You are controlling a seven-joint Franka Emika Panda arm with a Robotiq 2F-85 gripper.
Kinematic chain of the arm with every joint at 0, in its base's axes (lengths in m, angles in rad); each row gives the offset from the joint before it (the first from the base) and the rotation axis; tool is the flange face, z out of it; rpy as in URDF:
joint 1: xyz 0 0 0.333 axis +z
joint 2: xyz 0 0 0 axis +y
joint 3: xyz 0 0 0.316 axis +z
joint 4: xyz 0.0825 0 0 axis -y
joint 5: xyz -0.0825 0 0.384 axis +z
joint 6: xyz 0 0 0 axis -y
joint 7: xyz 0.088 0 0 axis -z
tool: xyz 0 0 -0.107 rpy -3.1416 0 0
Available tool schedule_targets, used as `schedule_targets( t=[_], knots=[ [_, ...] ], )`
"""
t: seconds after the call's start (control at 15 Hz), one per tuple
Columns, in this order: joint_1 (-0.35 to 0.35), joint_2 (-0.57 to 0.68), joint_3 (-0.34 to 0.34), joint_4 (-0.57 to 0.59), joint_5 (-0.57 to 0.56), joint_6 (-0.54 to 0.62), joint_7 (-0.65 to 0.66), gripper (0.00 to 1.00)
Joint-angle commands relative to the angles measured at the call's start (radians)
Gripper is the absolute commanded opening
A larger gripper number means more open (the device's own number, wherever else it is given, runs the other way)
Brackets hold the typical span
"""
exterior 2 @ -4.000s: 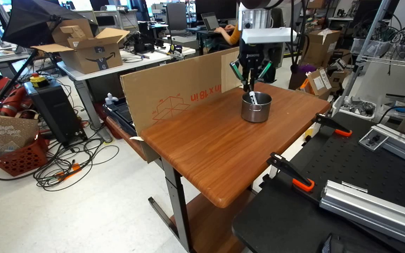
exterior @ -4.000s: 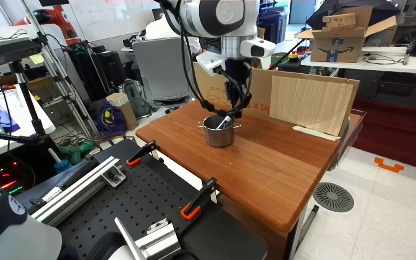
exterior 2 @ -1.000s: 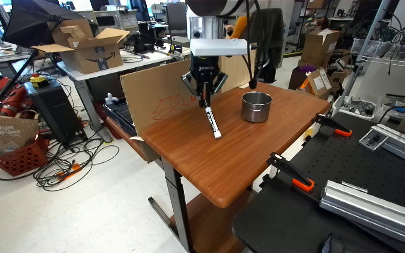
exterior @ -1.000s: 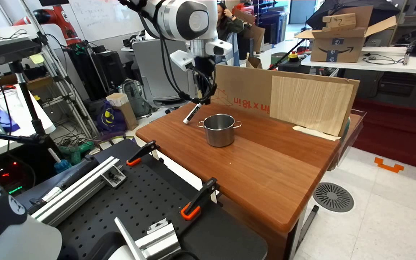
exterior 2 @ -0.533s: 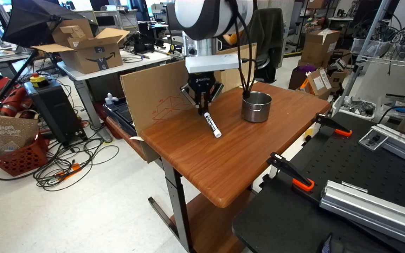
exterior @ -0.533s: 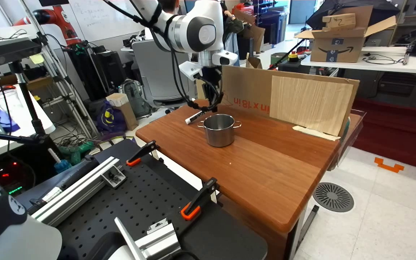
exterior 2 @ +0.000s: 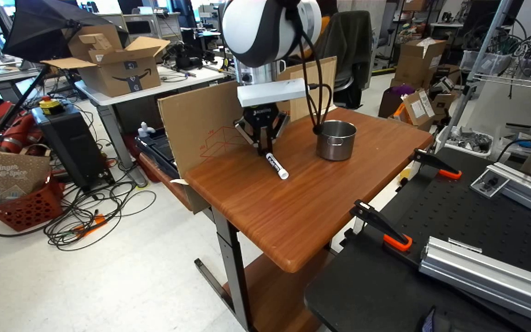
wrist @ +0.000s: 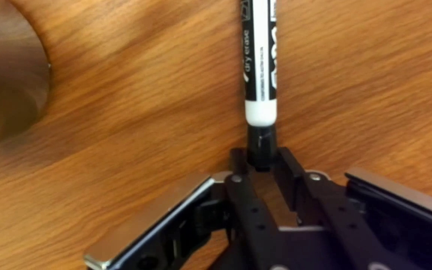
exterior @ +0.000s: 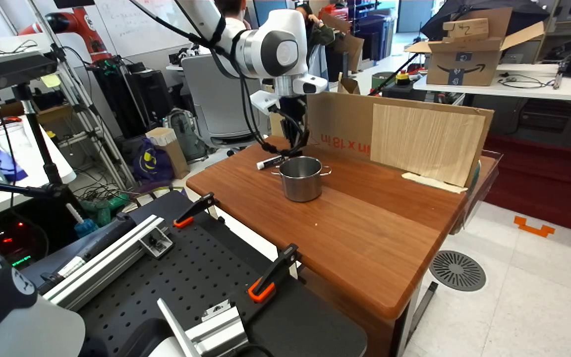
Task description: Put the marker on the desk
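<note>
The marker (wrist: 261, 63) is slim, black and white with a black cap. In both exterior views it shows beside the pot, low over the desk (exterior 2: 256, 203), close to flat (exterior 2: 277, 166) (exterior: 269, 162). Its white end seems to touch the wood; I cannot tell whether its whole length does. My gripper (wrist: 262, 159) is opening at the capped end, with a fingertip on each side of the cap. In an exterior view the gripper (exterior 2: 264, 150) points almost straight down and just over the desk top. In the other exterior picture cables hide the fingertips.
A grey metal pot (exterior 2: 335, 147) with two handles stands on the desk near the marker; its side shows in the wrist view (wrist: 9, 75). A cardboard wall (exterior 2: 228, 120) with a pale plywood board (exterior: 427, 141) lines the desk. A black bench (exterior: 206, 267) with clamps adjoins.
Four seconds ago the marker was in the pot. My gripper has lifted it out, moved it beside the pot and lowered it, and over the last second the marker has tipped flatter.
</note>
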State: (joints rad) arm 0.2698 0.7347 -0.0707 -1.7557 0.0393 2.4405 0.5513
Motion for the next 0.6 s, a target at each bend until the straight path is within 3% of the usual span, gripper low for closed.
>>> schedule_targets(
  t=[0.0, 0.33, 0.53],
  knots=[
    [0.023, 0.026, -0.027, 0.044, -0.039, -0.047, 0.038, 0.59],
    [0.019, 0.029, -0.024, 0.052, -0.044, -0.061, 0.041, 0.95],
    [0.016, 0.013, -0.02, 0.041, -0.042, -0.059, 0.034, 1.0]
  ],
)
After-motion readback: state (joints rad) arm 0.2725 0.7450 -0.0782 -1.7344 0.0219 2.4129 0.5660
